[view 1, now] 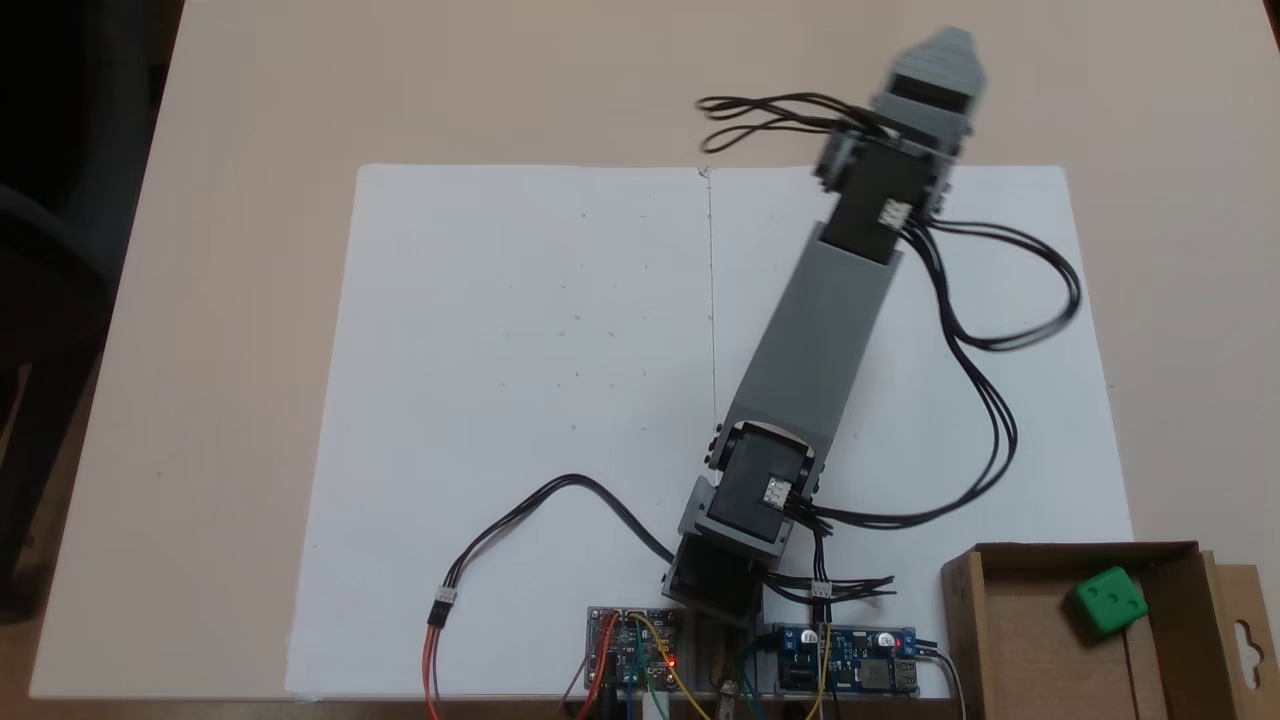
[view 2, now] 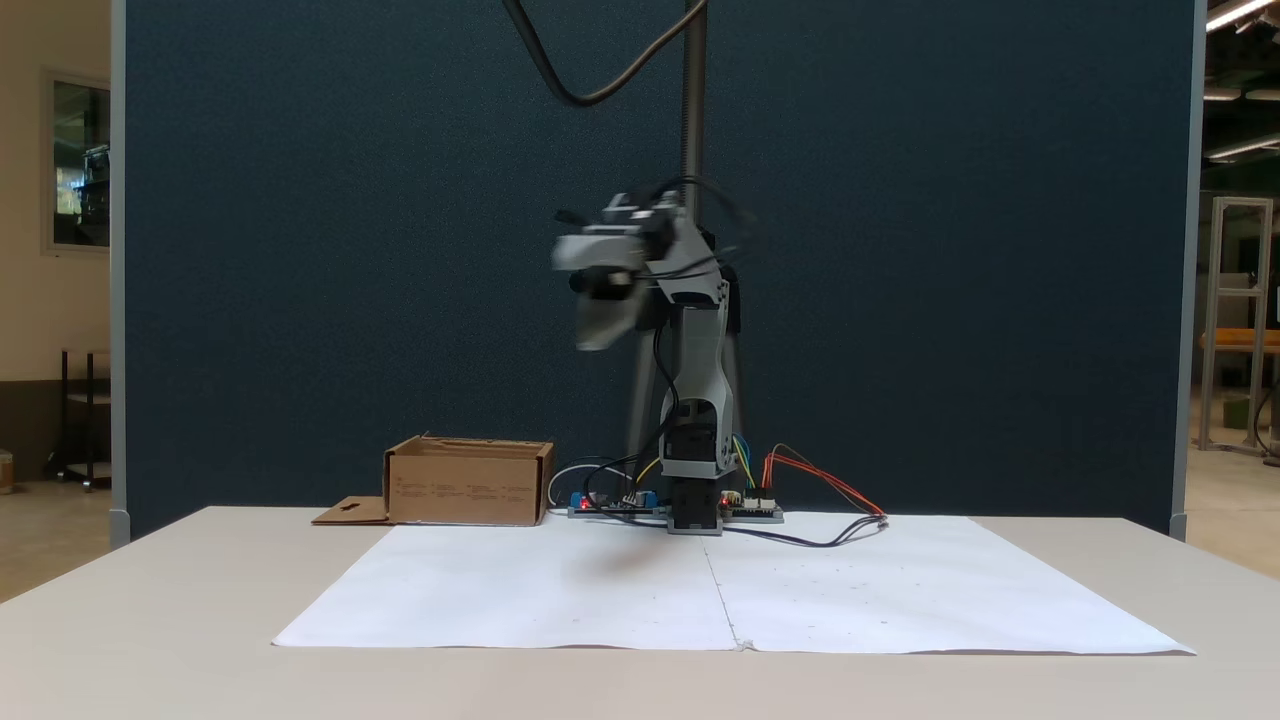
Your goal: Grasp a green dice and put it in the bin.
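The green dice (view 1: pixel 1108 600) lies inside the bin (view 1: pixel 1010 650), a brown cardboard box at the lower right corner of a fixed view, near the box's right wall. The same bin (view 2: pixel 468 485) stands to the left of the arm's base in a fixed view, and its walls hide the dice there. My gripper (view 1: pixel 948 45) is raised high above the table, far from the bin, and is blurred by motion. It hangs in the air, tips pointing nearly sideways, with nothing visible in it. The blur hides how the jaws stand.
Two white paper sheets (view 1: pixel 530 380) cover the middle of the table. Circuit boards (view 1: pixel 635 650) and loose black cables (view 1: pixel 990 400) sit around the arm's base (view 1: pixel 715 580). A dark blue partition (view 2: pixel 300 250) stands behind the table.
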`<action>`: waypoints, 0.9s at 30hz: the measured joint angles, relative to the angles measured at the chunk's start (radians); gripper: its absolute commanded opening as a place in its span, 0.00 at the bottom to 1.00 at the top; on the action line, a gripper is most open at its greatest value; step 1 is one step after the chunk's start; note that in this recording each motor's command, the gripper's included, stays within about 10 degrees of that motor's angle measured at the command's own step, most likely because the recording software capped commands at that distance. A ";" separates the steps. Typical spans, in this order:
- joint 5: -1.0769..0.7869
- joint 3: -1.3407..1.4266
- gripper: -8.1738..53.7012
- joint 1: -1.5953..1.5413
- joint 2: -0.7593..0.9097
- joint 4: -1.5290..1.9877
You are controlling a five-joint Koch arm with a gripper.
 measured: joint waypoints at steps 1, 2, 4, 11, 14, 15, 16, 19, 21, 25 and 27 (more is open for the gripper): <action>0.002 0.000 0.83 -0.060 0.008 0.000; 0.006 0.002 0.83 -0.110 0.015 0.000; 0.025 0.000 0.83 -0.198 0.028 0.000; 0.051 0.002 0.83 -0.402 0.051 0.000; 0.051 0.000 0.83 -0.410 0.061 -0.002; 0.052 0.002 0.83 -0.410 0.061 -0.021; 0.052 0.005 0.83 -0.410 0.066 -0.049; 0.052 0.106 0.83 -0.411 0.115 -0.161; 0.052 0.187 0.84 -0.405 0.160 -0.212; 0.052 0.388 0.84 -0.348 0.261 -0.285; 0.052 0.523 0.84 -0.328 0.301 -0.342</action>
